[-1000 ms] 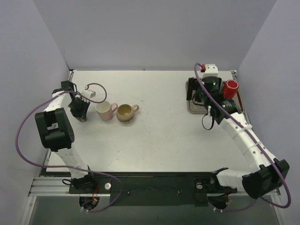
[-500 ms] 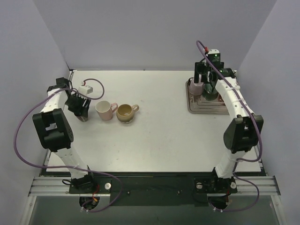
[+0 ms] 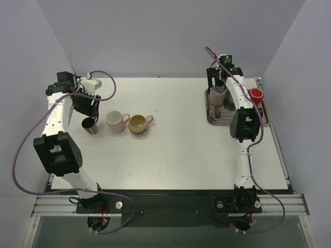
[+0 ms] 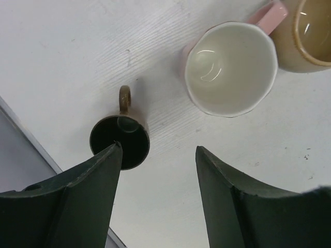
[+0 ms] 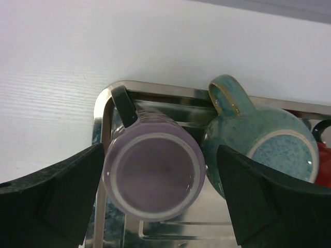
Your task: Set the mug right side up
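A purple mug (image 5: 154,178) stands upside down, base up, at the left end of the metal tray (image 5: 101,113), seen too as the purple mug (image 3: 217,96) from above. My right gripper (image 5: 160,149) hovers open over it, a finger at each side and neither touching. A dark brown mug (image 4: 120,142) stands mouth up on the table at the left, the same dark mug (image 3: 89,125) in the top view. My left gripper (image 4: 158,149) is open just above and beside it, holding nothing.
A teal mug (image 5: 269,150) lies base up against the purple one, with a red mug (image 3: 254,95) at the tray's right end. A pink mug (image 3: 116,122) and a tan mug (image 3: 138,124) stand upright right of the dark mug. The table's left edge (image 4: 31,139) is close.
My left gripper has opened, let go of the dark mug and lifted away toward the back. The right arm has swung back over the tray to above the purple mug.
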`<state>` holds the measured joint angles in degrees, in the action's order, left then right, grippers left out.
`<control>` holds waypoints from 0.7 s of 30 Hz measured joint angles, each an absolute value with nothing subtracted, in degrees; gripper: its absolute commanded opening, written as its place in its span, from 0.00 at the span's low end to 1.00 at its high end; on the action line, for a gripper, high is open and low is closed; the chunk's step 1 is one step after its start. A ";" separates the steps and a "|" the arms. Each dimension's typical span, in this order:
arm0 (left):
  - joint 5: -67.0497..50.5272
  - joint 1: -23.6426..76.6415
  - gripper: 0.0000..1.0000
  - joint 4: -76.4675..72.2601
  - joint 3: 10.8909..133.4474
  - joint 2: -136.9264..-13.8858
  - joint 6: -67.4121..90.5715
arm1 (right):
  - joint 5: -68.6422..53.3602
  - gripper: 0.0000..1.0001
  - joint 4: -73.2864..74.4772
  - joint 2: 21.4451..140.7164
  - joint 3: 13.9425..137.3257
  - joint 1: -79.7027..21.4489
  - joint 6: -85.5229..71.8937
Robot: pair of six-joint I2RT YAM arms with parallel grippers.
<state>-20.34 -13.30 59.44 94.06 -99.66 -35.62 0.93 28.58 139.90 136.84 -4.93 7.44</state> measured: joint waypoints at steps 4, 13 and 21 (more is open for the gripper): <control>-20.64 -9.85 0.69 60.18 94.06 -99.02 -34.61 | -1.02 0.77 28.88 143.33 137.05 -4.34 7.14; -20.69 -5.78 0.69 60.29 93.97 -97.19 -33.85 | -1.98 0.51 25.89 135.39 122.93 -4.32 7.88; -21.32 -5.72 0.70 60.23 92.58 -94.45 -33.93 | -2.02 0.91 32.01 124.22 107.42 -4.60 6.11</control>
<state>-21.32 -5.72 60.23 92.58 -94.45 -33.93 -2.02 32.01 124.22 107.42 -4.60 6.11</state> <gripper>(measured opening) 0.695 0.820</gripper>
